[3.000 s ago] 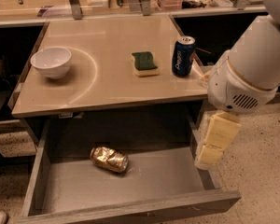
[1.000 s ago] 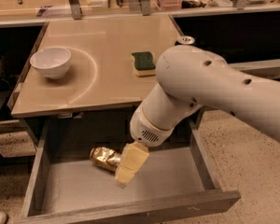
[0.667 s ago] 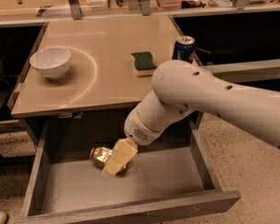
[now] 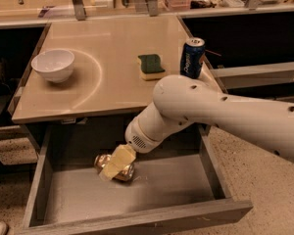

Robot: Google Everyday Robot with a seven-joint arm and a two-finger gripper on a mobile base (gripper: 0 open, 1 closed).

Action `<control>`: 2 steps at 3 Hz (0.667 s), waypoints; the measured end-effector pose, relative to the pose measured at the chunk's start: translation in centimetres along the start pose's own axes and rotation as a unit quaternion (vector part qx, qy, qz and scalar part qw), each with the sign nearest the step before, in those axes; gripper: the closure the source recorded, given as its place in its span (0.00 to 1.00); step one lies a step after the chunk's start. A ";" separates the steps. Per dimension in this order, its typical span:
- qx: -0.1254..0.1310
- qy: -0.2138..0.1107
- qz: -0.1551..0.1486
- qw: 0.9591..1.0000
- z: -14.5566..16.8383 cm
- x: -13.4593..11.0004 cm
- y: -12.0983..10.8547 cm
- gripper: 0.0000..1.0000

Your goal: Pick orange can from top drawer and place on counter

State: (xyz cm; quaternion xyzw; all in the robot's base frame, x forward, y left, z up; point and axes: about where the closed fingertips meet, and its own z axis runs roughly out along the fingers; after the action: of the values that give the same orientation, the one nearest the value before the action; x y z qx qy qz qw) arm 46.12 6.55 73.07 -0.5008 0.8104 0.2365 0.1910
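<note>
The orange can (image 4: 102, 161) lies on its side on the grey bottom of the open top drawer (image 4: 166, 190), left of the middle. My gripper (image 4: 115, 163) reaches down from the right into the drawer. It sits right over the can and hides most of its middle. The white arm (image 4: 210, 114) crosses over the drawer's right half. The beige counter (image 4: 108, 87) lies just above and behind the drawer.
On the counter stand a white bowl (image 4: 53, 65) at the left, a green and yellow sponge (image 4: 151, 66) in the middle, and a dark blue can (image 4: 192, 58) at the right edge. Dark openings flank the counter. Speckled floor lies to the right.
My gripper has swung from the drawer's right side leftward and down onto the orange can. The can has stayed in place.
</note>
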 end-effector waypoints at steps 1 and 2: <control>0.001 -0.003 0.004 1.000 1.3 0.1 0.3 0.00; 0.026 0.000 0.013 1.000 4.0 0.5 0.8 0.00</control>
State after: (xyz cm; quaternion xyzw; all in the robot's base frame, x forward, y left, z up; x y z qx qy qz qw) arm 45.44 8.78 69.68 -0.4854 0.8225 0.2181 0.2008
